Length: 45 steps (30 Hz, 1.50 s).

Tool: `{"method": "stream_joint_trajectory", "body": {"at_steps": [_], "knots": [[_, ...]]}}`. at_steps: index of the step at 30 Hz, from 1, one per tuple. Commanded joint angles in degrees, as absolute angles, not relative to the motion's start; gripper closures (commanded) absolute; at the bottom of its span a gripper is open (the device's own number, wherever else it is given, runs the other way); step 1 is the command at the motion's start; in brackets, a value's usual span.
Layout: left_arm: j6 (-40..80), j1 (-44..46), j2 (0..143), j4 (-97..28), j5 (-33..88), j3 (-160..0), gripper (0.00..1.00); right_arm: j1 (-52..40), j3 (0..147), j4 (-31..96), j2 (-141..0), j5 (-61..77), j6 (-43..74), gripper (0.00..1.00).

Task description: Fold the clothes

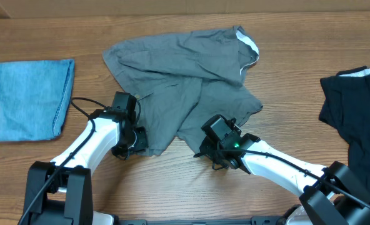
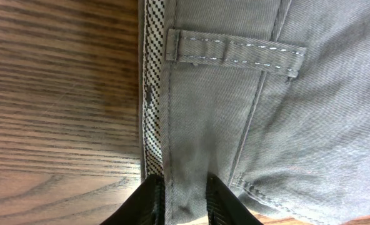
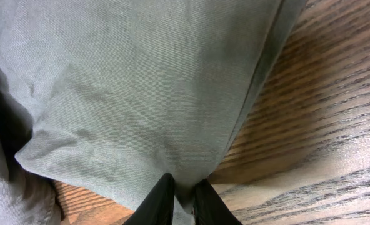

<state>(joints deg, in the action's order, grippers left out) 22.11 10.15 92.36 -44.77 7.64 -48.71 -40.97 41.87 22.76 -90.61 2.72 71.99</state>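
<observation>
Grey trousers (image 1: 185, 75) lie crumpled across the middle of the counter (image 1: 172, 187), one part folded over another, so we cannot trace their full outline from overhead. Their near edge reaches both arms.

At the near left corner, the left claw (image 1: 135, 140) is about to grip the waistband. In its wrist view, the left claw (image 2: 186, 203) has cloth lying between its two fingers (image 2: 150, 200), with a belt loop (image 2: 235, 53) farther along and a checked lining (image 2: 151, 94) showing at the edge.

To the right, the right claw (image 1: 205, 149) is closing on the near tip of the cloth. Its wrist view shows the right claw (image 3: 184, 200) closing on a fold, but only the fingertips are in frame.

A folded blue cloth (image 1: 29, 97) sits well apart at far left. A black garment (image 1: 357, 106) at right is cut off by the frame.
</observation>
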Motion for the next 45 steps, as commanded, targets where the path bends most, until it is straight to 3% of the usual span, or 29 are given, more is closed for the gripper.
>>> {"method": "stream_joint_trajectory", "body": {"at_steps": [1, 5, 8, 12, 13, 14, 15, 20, 28, 32, 39, 45], "knots": [[21.3, 10.5, 92.2, -44.9, 6.9, -48.1, 0.71, -41.2, 41.5, 22.6, -91.0, 2.7, 72.0, 0.86], [21.3, 10.5, 92.2, -44.9, 6.9, -48.1, 0.71, -41.2, 41.6, 22.8, -90.9, 2.9, 71.6, 0.87], [21.2, 10.5, 92.2, -44.9, 6.9, -48.1, 0.71, -41.2, 41.6, 22.8, -90.9, 2.9, 71.6, 0.96], [21.2, 10.5, 92.2, -44.9, 6.9, -48.1, 0.71, -41.2, 41.6, 22.7, -90.9, 2.9, 71.3, 0.97], [21.2, 10.5, 92.2, -44.9, 6.9, -48.1, 0.75, -41.2, 41.7, 22.5, -90.9, 3.0, 70.2, 0.96], [21.2, 10.5, 92.2, -44.9, 6.9, -48.1, 0.89, -41.2, 42.0, 22.6, -90.8, 3.2, 68.6, 0.96], [21.2, 10.5, 92.2, -44.8, 6.8, -48.1, 0.96, -41.2, 42.6, 22.9, -90.6, 3.6, 66.1, 0.96], [21.2, 10.4, 92.2, -45.1, 2.4, -48.2, 0.96, -41.1, 47.1, 29.0, -86.5, 0.3, 54.5, 0.96], [21.4, 4.5, 92.2, -47.4, 3.4, -49.5, 0.96, -38.8, 51.2, 44.1, -77.3, -11.2, 53.7, 0.96], [21.4, -0.2, 92.2, -47.5, 4.5, -50.2, 0.96, -33.6, 51.2, 47.2, -74.1, -11.1, 53.4, 0.96], [21.2, -8.5, 92.2, -48.9, 4.5, -51.5, 0.96, -23.1, 51.1, 48.9, -74.1, -11.6, 40.7, 0.96], [21.2, -13.8, 92.2, -49.7, 4.3, -52.6, 0.96, -13.2, 51.1, 50.5, -74.1, -12.0, 37.0, 0.96]]}}
